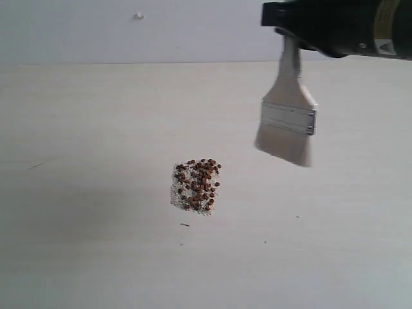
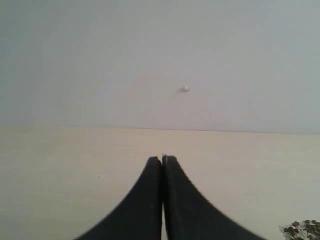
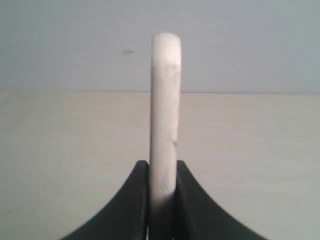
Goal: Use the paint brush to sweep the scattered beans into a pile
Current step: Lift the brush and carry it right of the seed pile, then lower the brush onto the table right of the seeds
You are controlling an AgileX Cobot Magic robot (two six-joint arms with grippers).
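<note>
The reddish-brown beans lie gathered in one compact pile [image 1: 196, 185] on a patch of whitish crumbs in the middle of the pale table; a corner of the pile [image 2: 302, 229] also shows in the left wrist view. The paint brush [image 1: 288, 114] hangs in the air up and to the right of the pile, bristles down and clear of the table. My right gripper [image 3: 162, 164] is shut on the brush's handle [image 3: 164, 110], seen edge-on. My left gripper [image 2: 162, 159] is shut and holds nothing, out of the exterior view.
The pale table [image 1: 96, 129] runs back to a light wall. A small white speck [image 1: 138, 15] sits on the wall. A thin dark fleck [image 1: 185, 224] lies just in front of the pile.
</note>
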